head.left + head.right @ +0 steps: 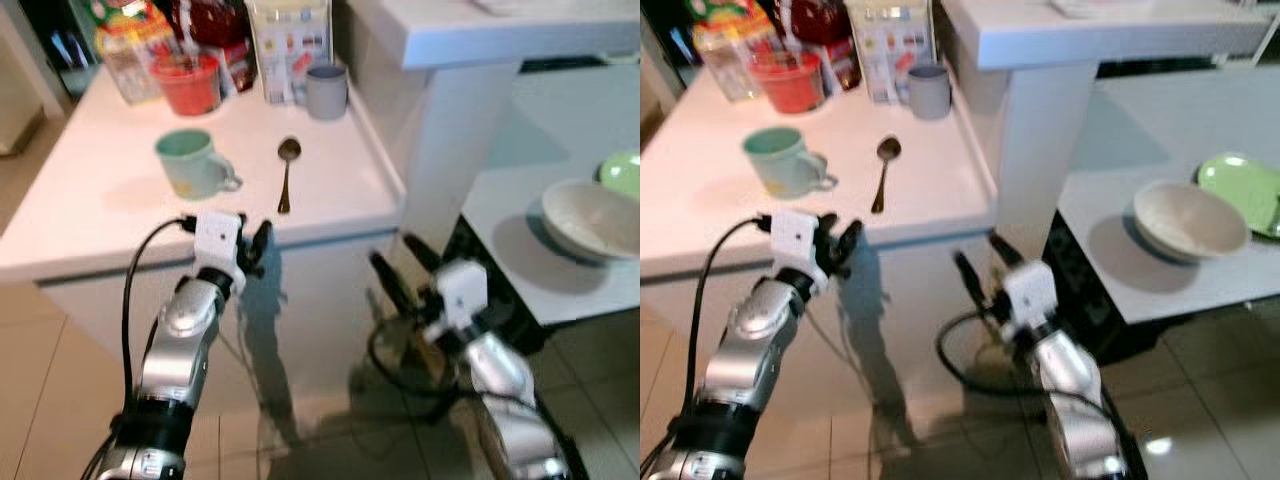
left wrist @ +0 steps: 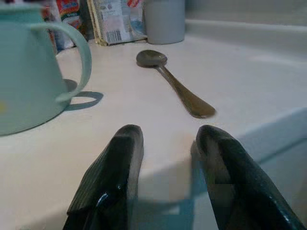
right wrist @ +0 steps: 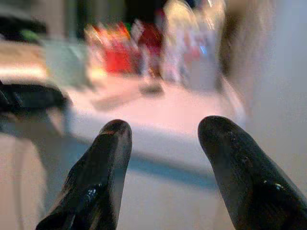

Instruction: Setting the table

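The spoon (image 1: 287, 172) lies on the white table (image 1: 90, 200), long axis running from the bowl end at the far side to the handle near the front edge. The left end effector (image 1: 252, 245) hovers at that edge just short of the handle, fingers parted and empty, nearer than the right end effector (image 1: 398, 268), also open and empty, lower down. A mug (image 1: 190, 163) stands beside the spoon.

red bucket (image 1: 190, 83) | cartons (image 1: 288, 40) (blurred labels) | tiled floor (image 1: 40, 400)
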You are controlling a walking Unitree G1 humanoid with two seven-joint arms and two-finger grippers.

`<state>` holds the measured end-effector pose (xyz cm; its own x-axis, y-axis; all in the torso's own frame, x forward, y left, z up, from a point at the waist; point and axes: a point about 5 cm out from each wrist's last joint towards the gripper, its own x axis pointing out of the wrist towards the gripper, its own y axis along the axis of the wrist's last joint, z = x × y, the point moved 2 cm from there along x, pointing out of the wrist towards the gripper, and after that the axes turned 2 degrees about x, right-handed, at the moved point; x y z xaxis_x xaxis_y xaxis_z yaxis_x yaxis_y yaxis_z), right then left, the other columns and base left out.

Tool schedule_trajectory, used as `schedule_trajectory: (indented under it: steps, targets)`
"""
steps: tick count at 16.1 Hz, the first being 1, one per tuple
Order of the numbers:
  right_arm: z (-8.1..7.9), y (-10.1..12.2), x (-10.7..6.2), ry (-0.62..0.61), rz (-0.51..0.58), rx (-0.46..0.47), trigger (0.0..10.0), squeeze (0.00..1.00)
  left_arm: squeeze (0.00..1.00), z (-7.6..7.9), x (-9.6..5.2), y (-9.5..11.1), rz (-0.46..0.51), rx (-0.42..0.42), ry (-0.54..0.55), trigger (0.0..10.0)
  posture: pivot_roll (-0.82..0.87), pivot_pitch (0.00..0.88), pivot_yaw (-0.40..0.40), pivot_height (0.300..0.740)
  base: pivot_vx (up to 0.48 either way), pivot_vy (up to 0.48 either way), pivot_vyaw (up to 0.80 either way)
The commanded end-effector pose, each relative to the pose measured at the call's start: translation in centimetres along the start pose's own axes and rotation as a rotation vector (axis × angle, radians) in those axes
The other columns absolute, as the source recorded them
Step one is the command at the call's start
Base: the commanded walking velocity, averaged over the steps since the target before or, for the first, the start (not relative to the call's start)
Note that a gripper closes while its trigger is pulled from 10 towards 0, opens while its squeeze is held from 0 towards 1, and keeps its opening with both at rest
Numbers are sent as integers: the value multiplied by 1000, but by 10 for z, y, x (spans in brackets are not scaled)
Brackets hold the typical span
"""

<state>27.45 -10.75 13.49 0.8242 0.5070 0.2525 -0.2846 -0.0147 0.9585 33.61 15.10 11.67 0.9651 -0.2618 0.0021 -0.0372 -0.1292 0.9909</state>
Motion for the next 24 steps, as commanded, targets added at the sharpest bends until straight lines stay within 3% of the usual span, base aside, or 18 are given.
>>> schedule_trajectory:
  steps: [1, 3, 6, 11, 14, 18, 24]
  targets:
    - [1, 12, 6, 24, 21, 6, 10000, 0, 0, 1, -1, -3, -12, -3, 0, 10000, 7, 0, 51, 740, 0, 0, 0]
    - [6, 25, 15, 30, 32, 18, 10000, 0, 0, 4, -2, -2, -6, -13, -5, 10000, 15, 0, 43, 740, 0, 0, 0]
    - [14, 9, 32, 19, -38, 11, 10000, 0, 0, 7, -4, 8, 12, -30, -44, 10000, 58, 0, 29, 740, 0, 0, 0]
    - [36, -31, 83, -65, -208, 49, 10000, 0, 0, 10, -13, 20, 24, -25, -72, 10000, 149, 0, -10, 740, 0, 0, 0]
    - [35, -27, 107, -52, -230, 17, 10000, 0, 0, 14, -20, 21, 16, -35, -74, 10000, 177, 0, -37, 740, 0, 0, 0]
    - [34, -25, 121, 6, -280, -79, 10000, 0, 0, 18, -28, 19, 4, -46, -66, 10000, 217, 0, -63, 740, 0, 0, 0]
    - [22, -38, 128, 21, -407, -95, 10000, 0, 0, 11, -41, 20, -23, -48, -43, 10000, 266, 0, -68, 740, 0, 0, 0]
